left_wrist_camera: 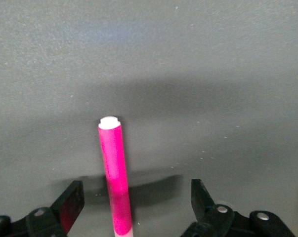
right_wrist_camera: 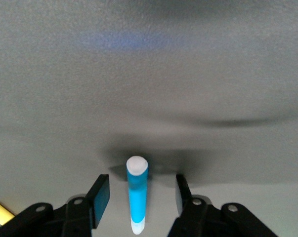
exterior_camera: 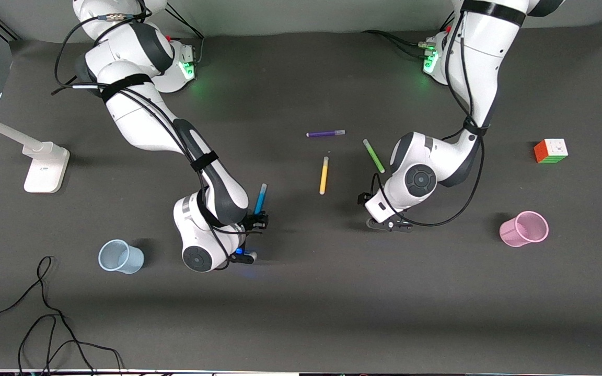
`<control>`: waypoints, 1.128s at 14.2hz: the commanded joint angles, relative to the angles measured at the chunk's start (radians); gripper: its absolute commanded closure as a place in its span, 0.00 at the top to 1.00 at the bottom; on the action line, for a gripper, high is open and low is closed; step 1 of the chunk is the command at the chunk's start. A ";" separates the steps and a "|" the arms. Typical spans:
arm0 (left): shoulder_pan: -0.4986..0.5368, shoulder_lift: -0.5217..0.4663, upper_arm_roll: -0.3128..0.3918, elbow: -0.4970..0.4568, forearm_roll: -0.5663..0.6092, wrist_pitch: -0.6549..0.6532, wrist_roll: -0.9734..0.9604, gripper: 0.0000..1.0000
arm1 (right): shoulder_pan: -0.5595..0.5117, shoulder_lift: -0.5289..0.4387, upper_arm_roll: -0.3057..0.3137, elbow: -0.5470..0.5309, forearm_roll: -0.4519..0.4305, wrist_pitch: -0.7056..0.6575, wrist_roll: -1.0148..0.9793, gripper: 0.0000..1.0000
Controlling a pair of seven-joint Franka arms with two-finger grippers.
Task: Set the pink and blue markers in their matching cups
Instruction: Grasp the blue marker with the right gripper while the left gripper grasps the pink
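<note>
desk [exterior_camera: 301,313]: dark grey mat
blue cup [exterior_camera: 120,256]: empty, near right arm's end
pink cup [exterior_camera: 524,228]: empty, near left arm's end
right claw [right_wrist_camera: 139,197]: apart around blue marker [right_wrist_camera: 137,190]
left claw [left_wrist_camera: 134,200]: apart around pink marker [left_wrist_camera: 113,173]

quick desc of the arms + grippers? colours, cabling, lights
Both arms have glossy white shells with dark grey joint sections and round dark caps. Black cables run outside each, held by black straps. Green lights glow at both bases. The left gripper and the right gripper are black, with flat black fingers; a blue light shows near the right one.

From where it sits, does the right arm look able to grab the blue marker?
Probably yes: the right hand is open with the blue marker lying between its fingers, nothing else close by on the table.
</note>
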 commanded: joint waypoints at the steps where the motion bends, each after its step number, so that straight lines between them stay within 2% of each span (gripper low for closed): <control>1: -0.011 -0.016 0.014 -0.051 0.047 0.040 0.000 0.88 | 0.011 0.021 -0.003 0.031 0.016 -0.010 0.028 0.36; 2: -0.010 -0.021 0.014 -0.054 0.049 0.036 0.001 0.81 | 0.011 0.021 -0.003 0.032 0.016 -0.015 0.030 0.21; 3: -0.011 -0.019 0.014 -0.054 0.049 0.037 0.001 0.79 | 0.010 0.021 -0.003 0.032 0.018 -0.016 0.030 0.04; 4: -0.011 -0.019 0.014 -0.054 0.049 0.039 0.001 0.79 | 0.011 0.021 -0.003 0.032 0.016 -0.018 0.030 0.00; 10: -0.011 -0.031 0.014 -0.048 0.047 0.030 0.000 0.79 | 0.008 -0.005 -0.017 0.043 0.010 -0.056 0.033 0.00; 12: -0.011 -0.033 0.014 -0.045 0.047 0.030 0.001 0.74 | 0.001 -0.047 -0.021 0.044 0.002 -0.056 0.091 0.00; 14: -0.011 -0.033 0.014 -0.045 0.049 0.030 0.001 0.74 | 0.002 -0.099 -0.063 0.043 -0.022 -0.056 0.097 0.00; 16: -0.010 -0.033 0.014 -0.044 0.049 0.030 0.001 0.69 | 0.004 -0.157 -0.086 0.035 -0.056 -0.056 0.110 0.00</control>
